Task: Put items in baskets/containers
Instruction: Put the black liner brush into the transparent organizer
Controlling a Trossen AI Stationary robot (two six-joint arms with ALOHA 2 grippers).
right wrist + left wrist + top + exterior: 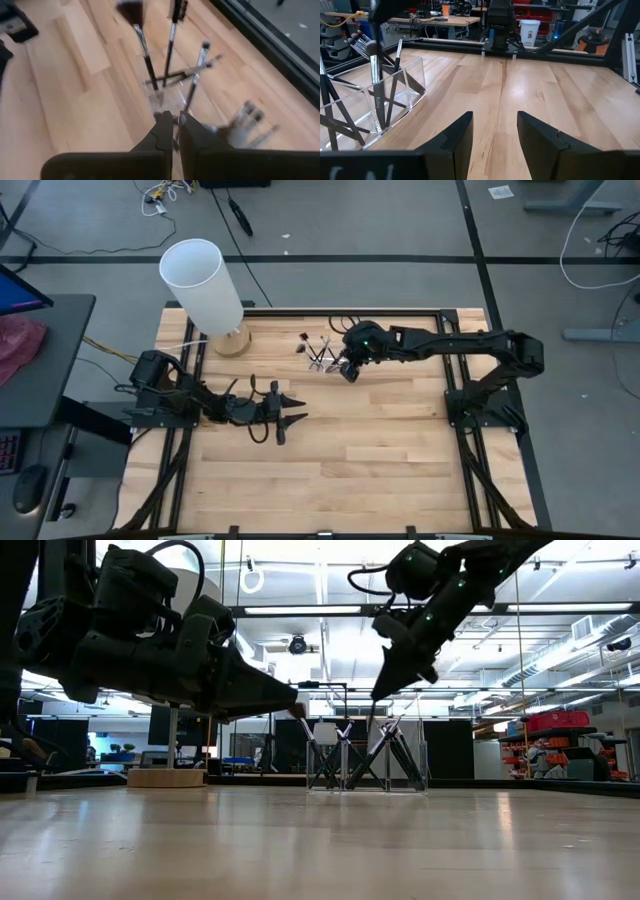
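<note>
A small clear holder (pixel 320 356) (pixel 366 768) (pixel 161 93) sits on the far middle of the table. Several slim dark-handled brushes (pixel 376 75) stand in it, bristles up, leaning against its walls and crossing each other. My right gripper (pixel 347 372) (pixel 380 692) (pixel 175 120) hangs just above the holder's right end, pointing down, shut on one thin brush (pixel 194 82). My left gripper (pixel 290 420) (pixel 495 134) is open and hovers low over the table, left of centre, with the holder ahead of it and to one side. My right gripper pinches a slim brush by its handle (pixel 184 111) between the two fingertips (pixel 165 122), coming from above and pointing down. The brush runs on past the fingers, down into the clear holder, tilted among the others. Whether its lower end rests in the holder, I cannot tell.
A tall white cylinder on a wooden base (pixel 205 288) (pixel 165 777) stands at the far left of the table. Bare wood (pixel 380 470) fills the near half. A dark frame rail (pixel 555 52) edges the table.
</note>
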